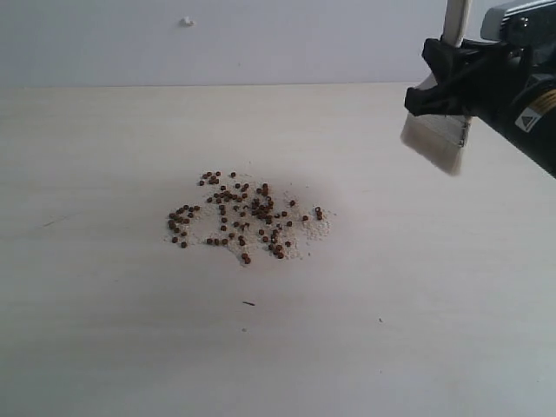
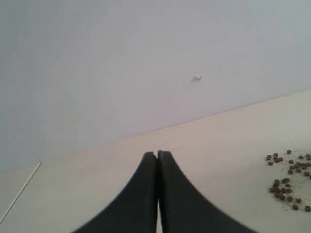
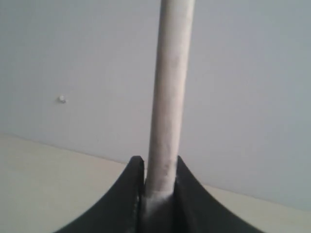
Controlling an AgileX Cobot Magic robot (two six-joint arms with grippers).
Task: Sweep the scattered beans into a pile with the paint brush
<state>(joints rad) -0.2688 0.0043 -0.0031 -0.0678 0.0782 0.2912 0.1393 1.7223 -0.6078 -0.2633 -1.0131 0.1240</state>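
The right end effector [image 1: 445, 87] is clamped on the paint brush [image 1: 437, 135] in the upper right of the exterior frame. The handle points up and the cream bristles hang down, clear of the worktop [image 1: 122, 339]. The beans [image 1: 243, 213] lie in a loose patch at mid-frame among pale crumbs, well apart from the bristles, so I judge this to be the approach before a sweeping stroke. The next move calls for setting the bristles down just beyond the patch's right edge and drawing inward, lightly enough not to flick grains away. The left end effector [image 2: 158, 156] is pressed together and empty. A few dark specks sit below the patch, and a small white bump [image 1: 187, 22] marks the wall. Nothing stands between the brush and the beans.
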